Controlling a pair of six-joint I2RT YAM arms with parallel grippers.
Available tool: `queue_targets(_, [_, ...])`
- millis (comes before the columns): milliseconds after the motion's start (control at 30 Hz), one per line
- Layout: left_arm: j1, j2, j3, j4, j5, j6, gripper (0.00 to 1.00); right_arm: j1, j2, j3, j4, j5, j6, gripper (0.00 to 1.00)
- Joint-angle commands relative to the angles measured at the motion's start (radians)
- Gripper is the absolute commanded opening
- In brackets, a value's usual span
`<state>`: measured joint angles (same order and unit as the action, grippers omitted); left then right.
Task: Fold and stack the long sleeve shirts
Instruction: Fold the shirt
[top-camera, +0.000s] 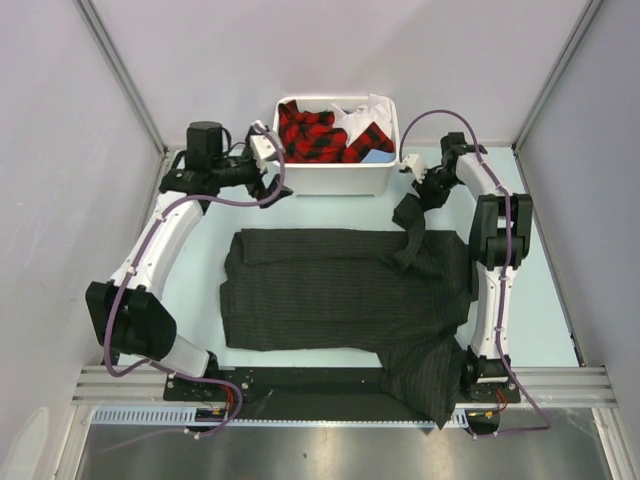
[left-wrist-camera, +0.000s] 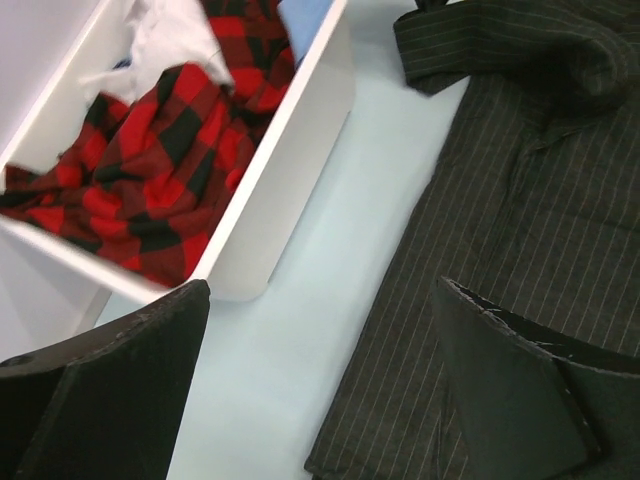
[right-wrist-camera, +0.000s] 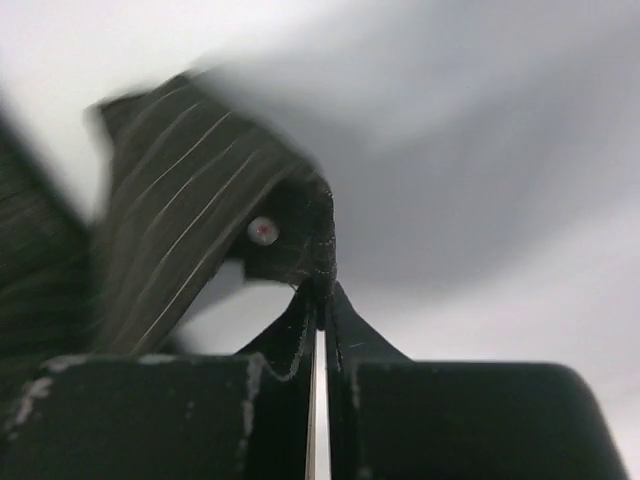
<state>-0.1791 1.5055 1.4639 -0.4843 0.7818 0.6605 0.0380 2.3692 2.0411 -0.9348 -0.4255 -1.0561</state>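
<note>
A: Black pinstriped cotton button-up shirt (top-camera: 340, 290) lies flat just in front of the white plastic bin (top-camera: 335, 182). Handling?

B: Soft, limp, light; likely best held by the cuff. Beside the bin, the right gripper (top-camera: 428, 190) pinches a cuff; the left gripper (left-wrist-camera: 320, 335) is spread, empty.

White bin (top-camera: 335, 178) on pale blue table (top-camera: 545, 290), red-black plaid cloth (top-camera: 310, 135) inside.

The shirt (top-camera: 340, 290) lies spread in the middle of the bench (top-camera: 200, 270), and its corner at 5 o'clock hangs over the near edge. Behind it, at 12 o'clock, stands the bin (top-camera: 340, 180) with clothes (top-camera: 315, 135) inside. At 1 o'clock one sleeve (top-camera: 408, 225) goes up into the jaws of the right gripper (top-camera: 425, 190). The left gripper (left-wrist-camera: 322, 290) hangs at 11 o'clock, beside the bin's left corner.
</note>
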Motion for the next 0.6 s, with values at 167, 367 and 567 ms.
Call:
queue_targets(167, [-0.187,-0.045,-0.075,0.258,-0.052,-0.22,0.99,0.182,-0.588,-0.196,-0.11,0.112,-0.01,0.0])
queue_targets(367, [-0.377,-0.113,-0.272,0.574,-0.208,-0.39,0.99,0.388,-0.769,-0.378,-0.191,0.316,0.096,0.0])
queue_targets(567, [-0.54,-0.085,-0.411,0.872,-0.387,-0.647,0.99,0.549,-0.809,-0.386,-0.228,0.424,0.356,0.0])
